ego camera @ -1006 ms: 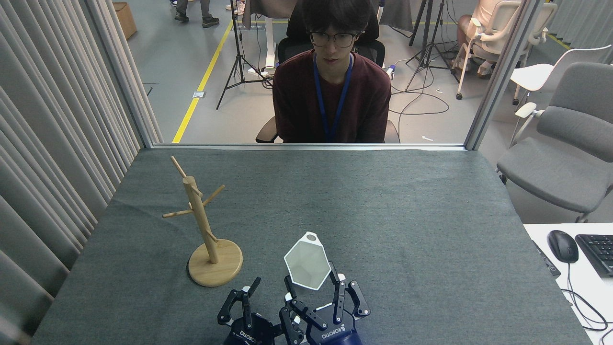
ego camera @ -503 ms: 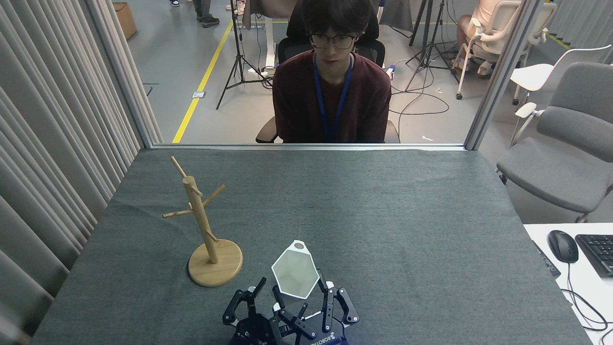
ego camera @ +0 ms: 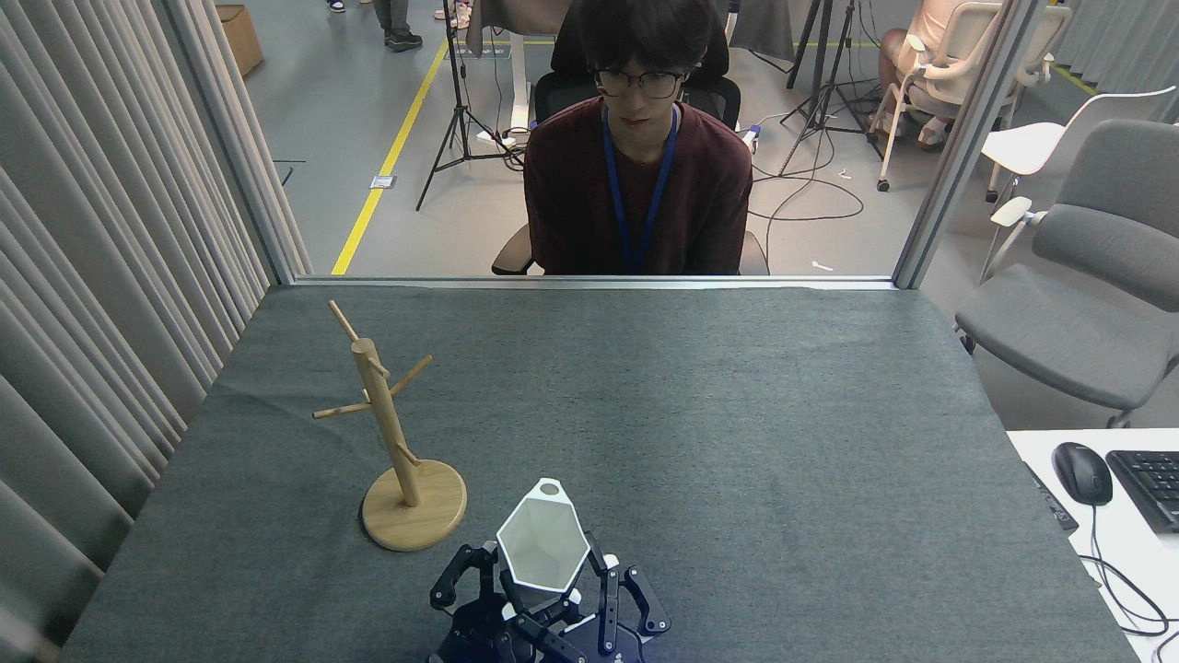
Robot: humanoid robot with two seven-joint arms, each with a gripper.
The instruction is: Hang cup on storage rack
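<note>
The white faceted cup (ego camera: 543, 545) is held low at the near edge of the table, its hexagonal mouth facing up at me and its loop tab (ego camera: 550, 487) pointing away. My right gripper (ego camera: 555, 589) is shut on the cup's lower sides, one finger on each side. My left gripper (ego camera: 479, 569) has closed on the cup too, from the left and partly behind it, so its opening is hidden. The wooden storage rack (ego camera: 387, 433) stands upright to the left of the cup on its round base (ego camera: 414, 517), with all its pegs bare.
A person in a dark red top (ego camera: 637, 198) sits behind the far edge of the grey-covered table (ego camera: 737, 433). Pleated curtains (ego camera: 101, 304) run along the left. A side desk with a mouse (ego camera: 1082, 472) and keyboard is at the right.
The right gripper has carried the cup leftward and nearer to me, closer to the left gripper and the rack's base. The rack has not moved.
</note>
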